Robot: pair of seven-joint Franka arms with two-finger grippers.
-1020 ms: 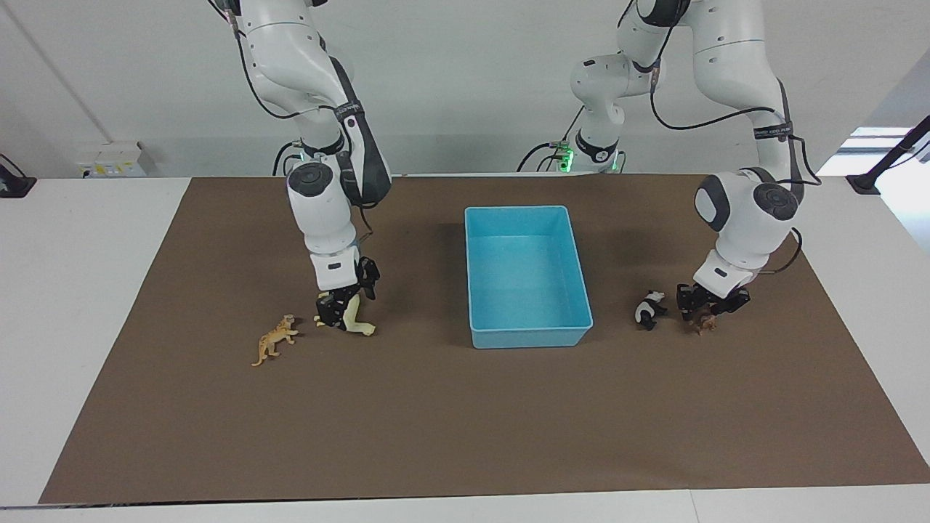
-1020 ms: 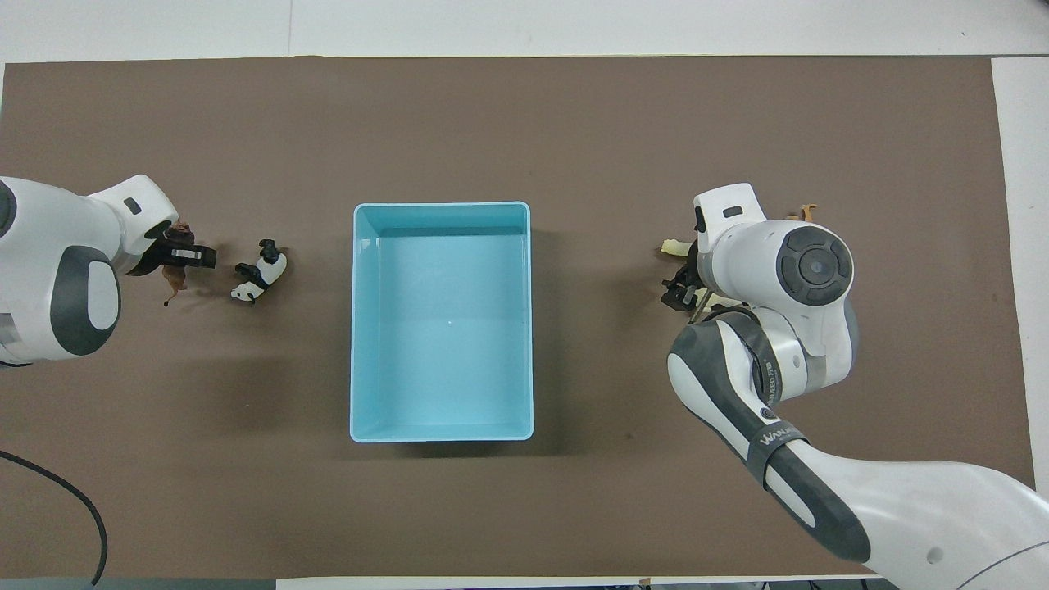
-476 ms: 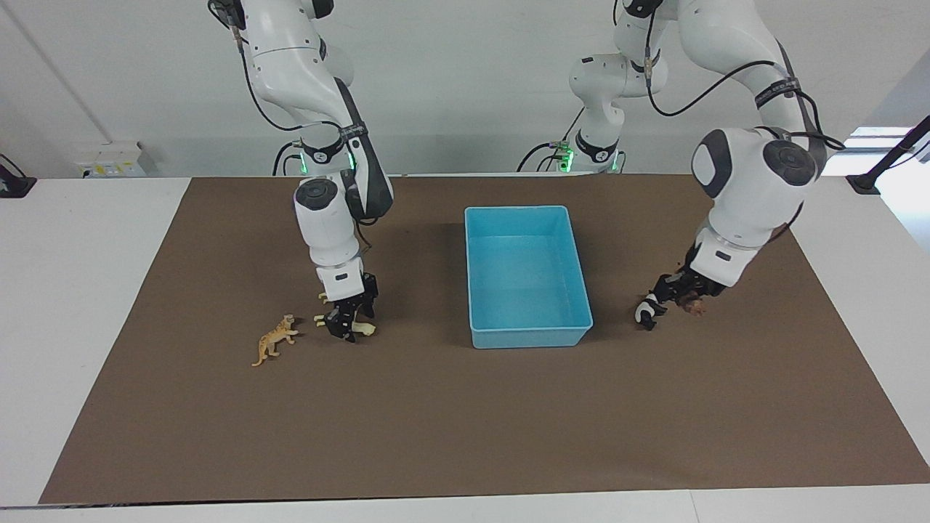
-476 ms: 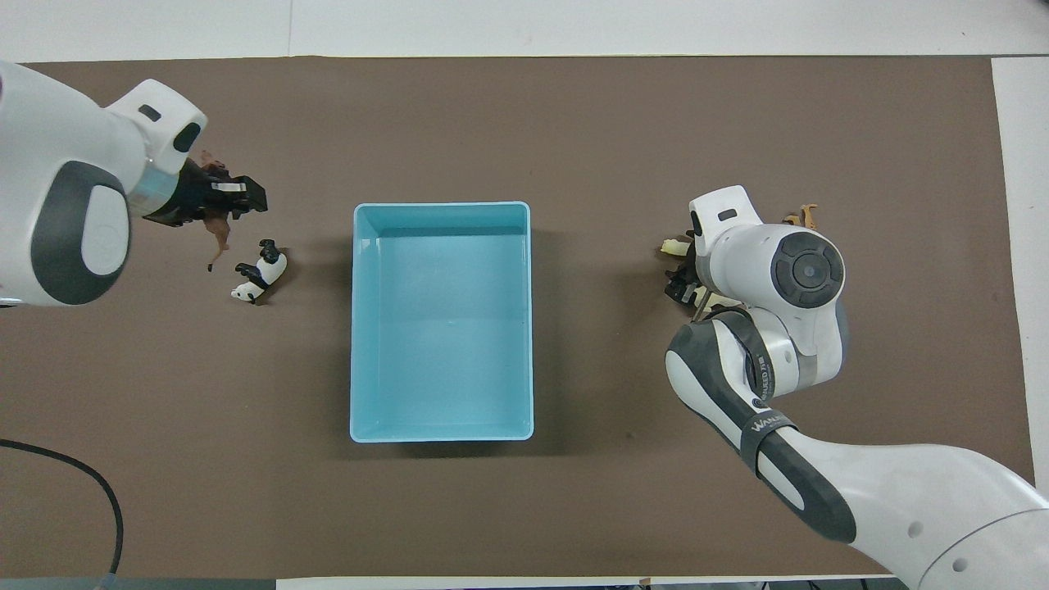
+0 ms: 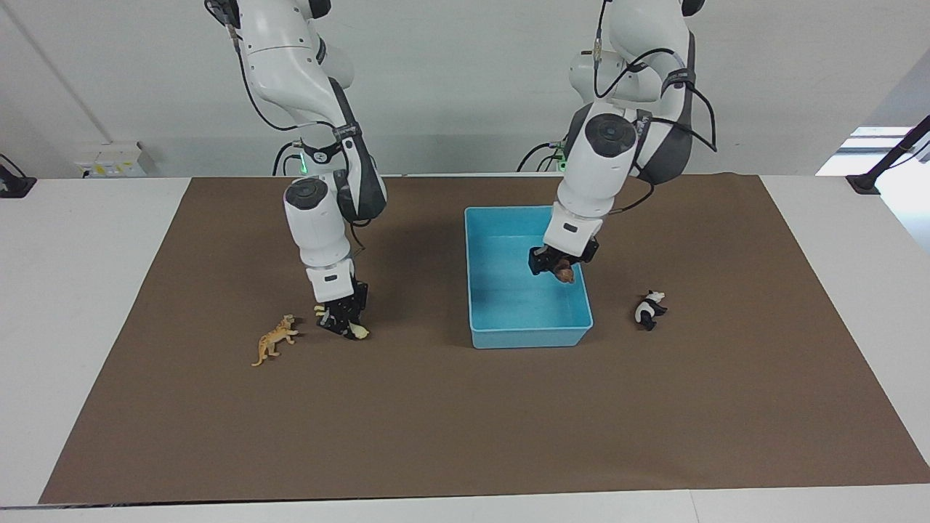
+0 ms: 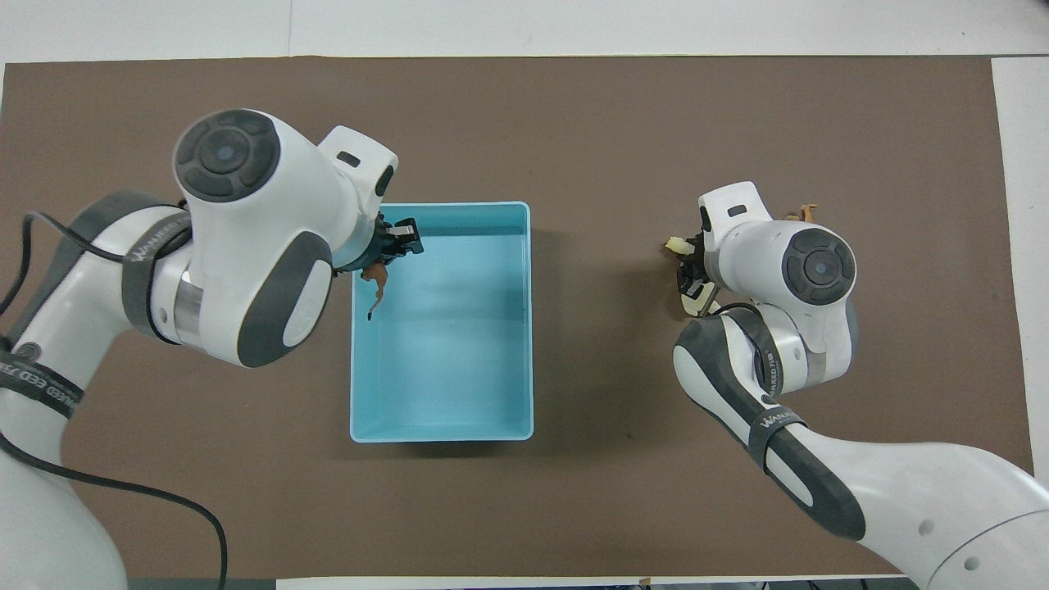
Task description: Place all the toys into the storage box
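Since a second ago the left gripper (image 5: 554, 267) has lifted the dark brown animal (image 5: 563, 274) off the mat (image 5: 436, 421) near the left arm's end and swung it over the storage box (image 5: 574, 337), fingers closed on it. The toy hangs above the box interior by the wall toward the left arm's end; release looks like the next step.

The right gripper (image 5: 341, 317) has stayed low at the cream-white horse (image 5: 357, 332), which remains on the mat toward the right arm's end; its fingers appear pinched around the horse.

The tiger (image 5: 272, 340) lies just beside the horse, and the panda (image 5: 649, 310) lies beside the box, both untouched.

The box is empty.

In the overhead view the left arm hides the panda, and the right wrist hides most of the horse and tiger (image 6: 804, 214).
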